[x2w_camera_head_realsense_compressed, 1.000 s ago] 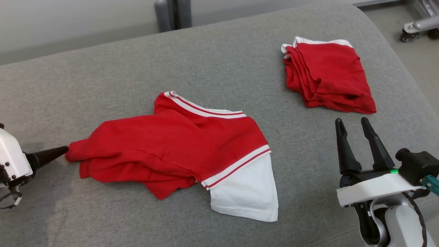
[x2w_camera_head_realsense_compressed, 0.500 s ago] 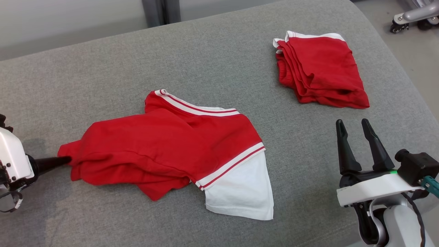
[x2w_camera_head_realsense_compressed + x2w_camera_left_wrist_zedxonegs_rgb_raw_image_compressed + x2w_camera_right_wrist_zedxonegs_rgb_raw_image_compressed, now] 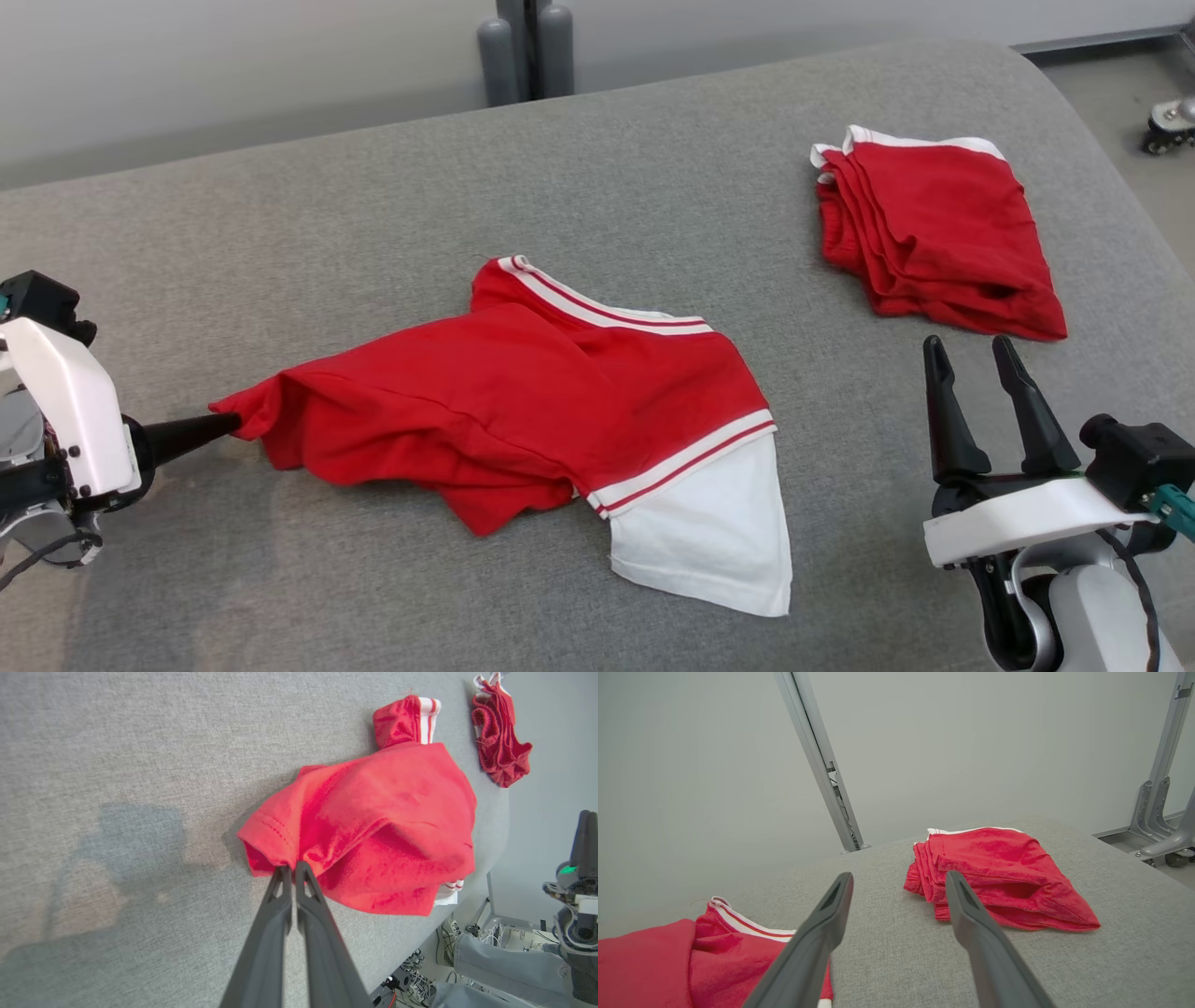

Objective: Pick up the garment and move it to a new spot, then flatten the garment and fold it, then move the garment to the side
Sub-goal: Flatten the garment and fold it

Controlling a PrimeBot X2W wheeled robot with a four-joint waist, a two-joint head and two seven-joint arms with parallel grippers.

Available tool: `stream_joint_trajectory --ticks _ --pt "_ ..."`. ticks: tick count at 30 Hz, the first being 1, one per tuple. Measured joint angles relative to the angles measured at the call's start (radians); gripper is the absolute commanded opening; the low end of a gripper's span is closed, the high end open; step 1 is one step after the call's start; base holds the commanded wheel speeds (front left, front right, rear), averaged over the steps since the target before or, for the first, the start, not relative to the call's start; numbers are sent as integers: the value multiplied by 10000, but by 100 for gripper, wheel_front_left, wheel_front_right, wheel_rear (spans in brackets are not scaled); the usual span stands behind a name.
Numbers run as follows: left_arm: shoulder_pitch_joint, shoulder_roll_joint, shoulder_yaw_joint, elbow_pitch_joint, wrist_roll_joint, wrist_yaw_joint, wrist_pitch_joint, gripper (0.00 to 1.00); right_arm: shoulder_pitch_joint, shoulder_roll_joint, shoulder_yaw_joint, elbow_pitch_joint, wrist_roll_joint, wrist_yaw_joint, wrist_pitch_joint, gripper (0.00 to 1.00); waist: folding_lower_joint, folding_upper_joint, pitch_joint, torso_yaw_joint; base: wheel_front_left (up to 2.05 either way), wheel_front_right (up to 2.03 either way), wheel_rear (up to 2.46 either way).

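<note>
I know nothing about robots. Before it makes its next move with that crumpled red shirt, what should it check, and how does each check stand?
1. Grip: the left gripper is shut on an edge of the crumpled red shirt with white striped trim: ok.
2. Shirt lying flat: not ok, it is bunched in folds.
3. Helper free: the right gripper is open, holds nothing and is apart from the shirt: ok.
4. The folded stack of red garments lies apart from the shirt: ok.
5. Bare grey fabric surface beside the shirt for spreading: ok.
6. How many cloth layers are pinched: cannot tell.
</note>
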Motion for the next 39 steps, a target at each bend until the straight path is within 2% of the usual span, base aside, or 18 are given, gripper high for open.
stream_joint_trajectory --ticks 10,17,23,29,32,36,39 --pt "1084 1007 82 -2451 188 -2 -671 0 205 -2 -253 192 -8 0 56 100 0 0 -681 978 0 0 0" --pt "2619 1718 115 -4102 247 -2 -1714 0 417 4 -479 96 -182 0 282 100 0 0 -1122 1634 0 0 0" --pt "4067 2004 -36 -4596 276 -2 -2652 0 722 0 -740 -117 -322 0 564 100 0 0 -1344 1941 0 0 0" --pt "5077 1708 -407 -4602 215 2 -3154 0 835 -12 -1016 -403 -433 0 832 100 -1 0 -1344 2034 0 0 0" --pt "5172 1507 -591 -4142 915 255 -3578 0 881 -15 -1112 -560 -508 0 976 100 -1 0 -1289 2049 0 0 0" --pt "4979 815 -675 -3195 1935 539 -4543 0 958 -13 -1120 -688 -537 0 1145 100 -1 0 -1235 2049 0 0 0" --pt "4859 295 -819 -2560 2226 564 -4876 0 1012 -12 -1124 -692 -537 0 1419 100 0 0 -1206 2024 0 0 0"
